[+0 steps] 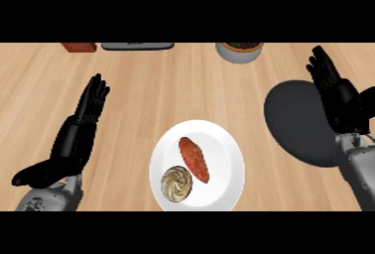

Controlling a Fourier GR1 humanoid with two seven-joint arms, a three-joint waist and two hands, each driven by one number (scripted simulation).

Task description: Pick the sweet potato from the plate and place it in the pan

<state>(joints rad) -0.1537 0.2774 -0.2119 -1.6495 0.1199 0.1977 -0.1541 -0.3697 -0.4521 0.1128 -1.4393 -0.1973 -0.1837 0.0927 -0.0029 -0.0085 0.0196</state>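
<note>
Your right black hand (338,94) covers part of the dark round pan (296,124); both hands flat open, empty, left black hand (77,130) too. Reddish oblong sweet potato (194,159) on white round plate (219,144).

Sweet potato (194,159) on plate (219,144), pan (296,124) rightward

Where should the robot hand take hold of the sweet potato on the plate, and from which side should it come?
Probably across the middle of the sweet potato, coming from above. It lies flat and long on the white plate, so its narrow width suits the fingers. A round swirled item sits close by its lower left, so the upper half is freer. The right robot hand, open over the pan, seems nearer.
</note>
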